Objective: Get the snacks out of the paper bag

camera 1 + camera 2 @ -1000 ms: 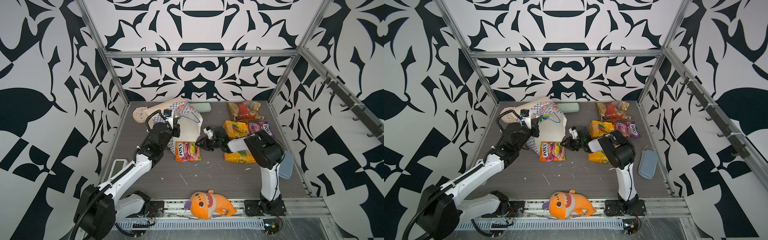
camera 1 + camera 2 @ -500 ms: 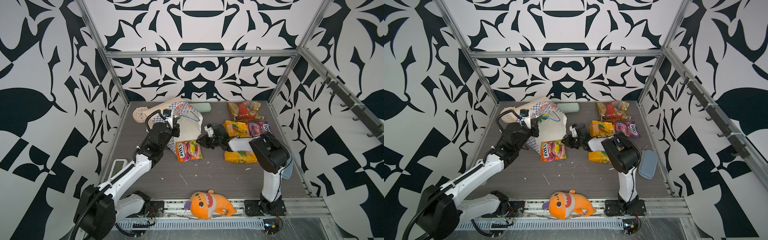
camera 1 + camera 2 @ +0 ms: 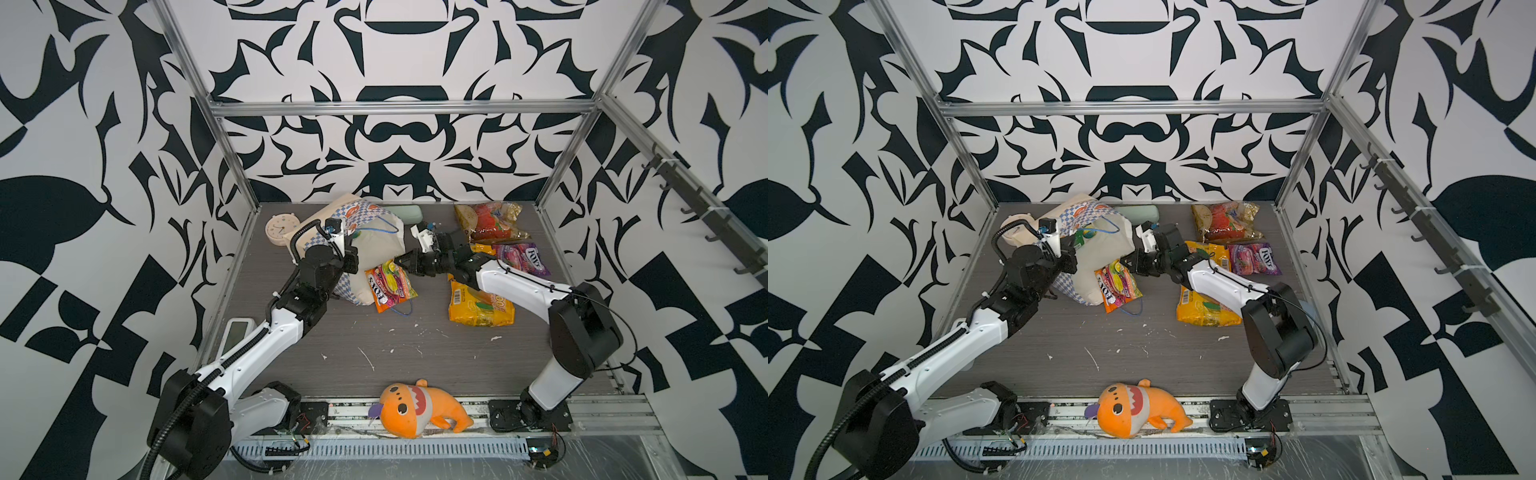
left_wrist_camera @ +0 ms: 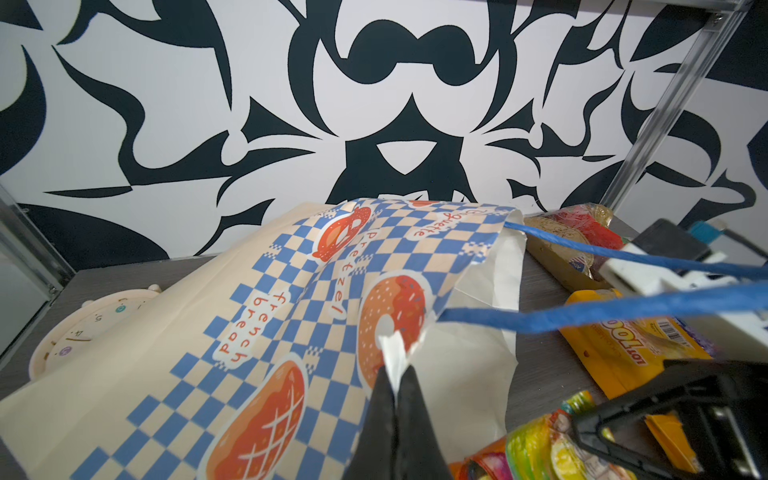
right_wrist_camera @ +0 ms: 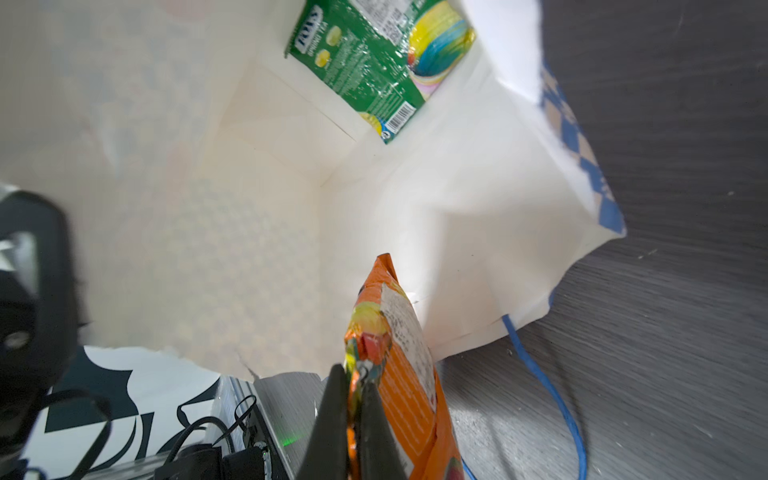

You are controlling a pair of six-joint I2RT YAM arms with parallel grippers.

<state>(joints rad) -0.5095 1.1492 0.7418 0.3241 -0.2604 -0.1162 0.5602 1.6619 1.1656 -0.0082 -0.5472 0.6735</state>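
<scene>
Paper bag (image 3: 376,245) lies tipped over at the far left of the table, mouth gaping toward the right, white lining showing. Left gripper (image 4: 395,372) is clamped on the bag's upper rim, a pinch of white paper caught between its closed fingers and the checkered side sloping away behind it. Right gripper (image 5: 353,376) reaches in from the right and is closed on the edge of the orange Fox's packet (image 3: 390,284), which hangs from it at the bag's mouth, lifted off the table. A blue cord handle (image 3: 402,311) loops out from under it. Deep inside the bag, against the base, lies the green Fox's packet (image 5: 374,62). Outside, to the right: a yellow-orange packet (image 3: 478,307) nearer the front, a second yellow-orange packet (image 3: 1208,251) partly under the right arm, the purple packet (image 3: 523,257) beside it, and the clear red-yellow packet (image 3: 490,222) farthest back. Clock (image 3: 281,227) and mint-green case (image 3: 409,214) flank the bag; plush toy (image 3: 419,409) lies at the near edge.
</scene>
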